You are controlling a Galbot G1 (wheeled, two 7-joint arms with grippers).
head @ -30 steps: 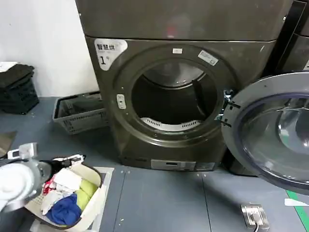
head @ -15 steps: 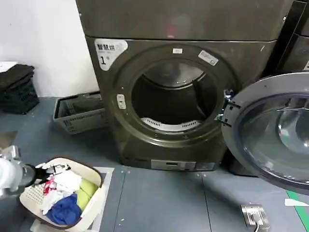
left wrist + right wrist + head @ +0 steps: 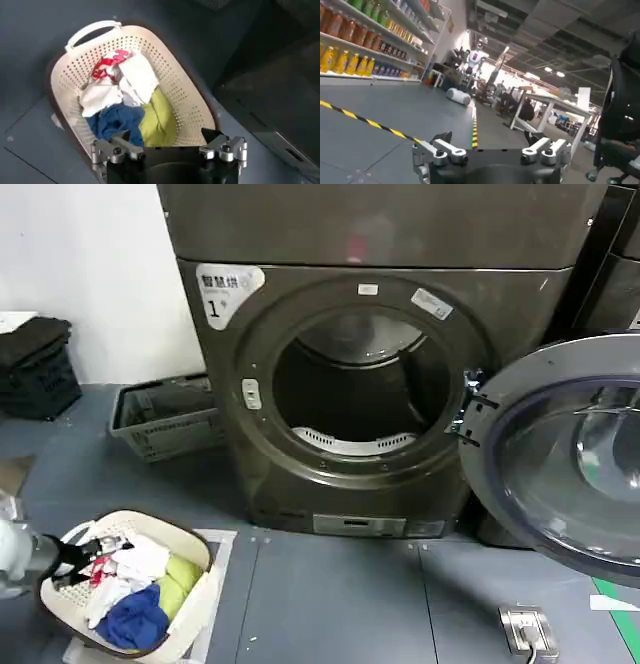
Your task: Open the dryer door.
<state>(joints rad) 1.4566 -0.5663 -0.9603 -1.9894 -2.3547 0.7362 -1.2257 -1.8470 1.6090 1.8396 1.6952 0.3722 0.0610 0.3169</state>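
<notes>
Both claws wide, empty | dryer door [image 3: 565, 459] swung fully out at 3 o'clock of the drum | left gripper [image 3: 168, 149] over laundry basket [image 3: 187, 100] | right gripper [image 3: 490, 152] aimed away | task looks done: keep clear of the door.

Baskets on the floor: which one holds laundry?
The cream basket near the left gripper, filled with clothes. The grey basket by the wall looks empty.
</notes>
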